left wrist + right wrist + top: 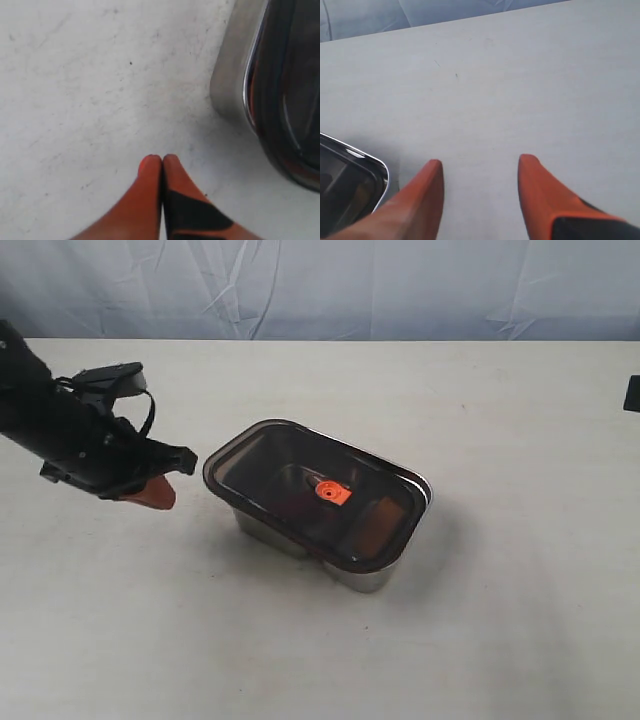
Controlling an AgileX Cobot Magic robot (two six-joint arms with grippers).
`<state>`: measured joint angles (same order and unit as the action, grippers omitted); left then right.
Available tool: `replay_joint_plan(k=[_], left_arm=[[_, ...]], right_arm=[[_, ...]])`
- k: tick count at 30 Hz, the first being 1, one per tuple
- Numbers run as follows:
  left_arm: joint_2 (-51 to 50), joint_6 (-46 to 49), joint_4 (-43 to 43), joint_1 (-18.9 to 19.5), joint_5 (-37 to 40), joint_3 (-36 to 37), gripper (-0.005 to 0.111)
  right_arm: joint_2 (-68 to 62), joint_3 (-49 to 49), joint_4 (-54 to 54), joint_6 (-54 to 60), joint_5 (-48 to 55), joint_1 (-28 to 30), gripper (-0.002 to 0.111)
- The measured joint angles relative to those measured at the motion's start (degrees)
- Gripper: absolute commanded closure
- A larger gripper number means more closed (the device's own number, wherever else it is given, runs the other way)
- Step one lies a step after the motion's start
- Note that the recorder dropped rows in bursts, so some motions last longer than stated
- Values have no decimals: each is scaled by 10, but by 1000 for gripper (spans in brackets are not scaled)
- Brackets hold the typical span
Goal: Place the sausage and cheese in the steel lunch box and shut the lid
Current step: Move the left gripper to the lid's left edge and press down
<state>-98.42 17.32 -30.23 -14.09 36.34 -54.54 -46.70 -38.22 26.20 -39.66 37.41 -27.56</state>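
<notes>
From outside we see the dark smoky translucent lid [300, 485] sitting on the shiny steel rectangular lunch box [375, 577] mid pale table [500, 640], our left pincer [160, 495] near it. Left wrist cam: that pincer's pinched tight, holding nothing, near the box's corner. Right wrist cam: right pincer [480, 165] partly open, empty, above the table.

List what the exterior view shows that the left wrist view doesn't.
Exterior only: the whole lid with its orange valve tab, and the left arm. Left wrist only: a close look at the left gripper, shut tip to tip, empty. Both: the steel lunch box, lid resting on it, on the white table.
</notes>
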Motion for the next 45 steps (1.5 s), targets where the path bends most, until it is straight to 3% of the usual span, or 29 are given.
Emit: replay_joint_plan(k=[7, 10, 45], left_arm=[[0, -173, 202, -55, 14, -76, 107], [0, -211, 245, -70, 25, -98, 107], [-90, -256, 312, -151, 93, -161, 107]], right_arm=[[0, 0, 0, 0, 0, 0, 62], [0, 0, 0, 0, 0, 0, 62], [0, 0, -8, 4, -4, 0, 62]])
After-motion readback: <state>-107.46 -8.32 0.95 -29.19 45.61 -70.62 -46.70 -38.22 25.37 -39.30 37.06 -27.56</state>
